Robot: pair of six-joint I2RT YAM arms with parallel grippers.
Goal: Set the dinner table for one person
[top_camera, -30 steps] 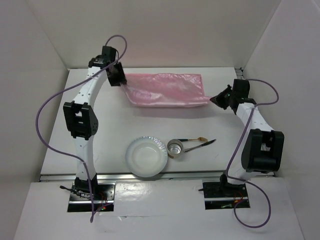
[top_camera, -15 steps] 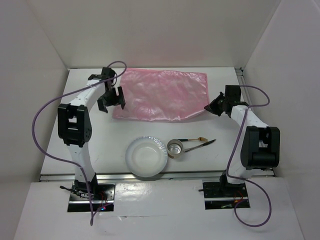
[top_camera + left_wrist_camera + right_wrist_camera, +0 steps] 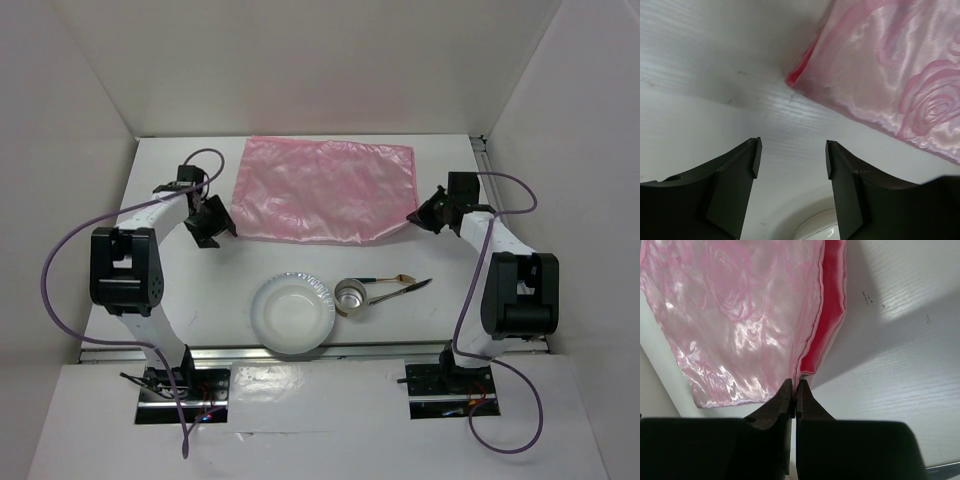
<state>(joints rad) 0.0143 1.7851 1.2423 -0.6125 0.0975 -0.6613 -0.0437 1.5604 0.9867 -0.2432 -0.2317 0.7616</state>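
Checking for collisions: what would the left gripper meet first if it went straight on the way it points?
Left gripper: probably bare dinner table, short of the pink mat; depth unclear.

Shiny pink mat (image 3: 322,190) — rose pattern, white dinner table (image 3: 230,262), white plate (image 3: 292,313), silver cup (image 3: 351,296)

- One surface (image 3: 230,290) in play, white, and that's the only one.
- One pink mat (image 3: 322,190), a single sheet, nothing else like it out there.
- One white plate (image 3: 292,312), all on its own.
- One small metal cup (image 3: 350,296), count stands at one.
- Two long-handled utensils: a spoon (image 3: 385,279), and a slim dark one (image 3: 410,288) too thin to name.
- Two arms: left arm (image 3: 125,270), right arm (image 3: 520,295).
- Two tools, one per arm: left tool (image 3: 792,150), right tool (image 3: 794,390).
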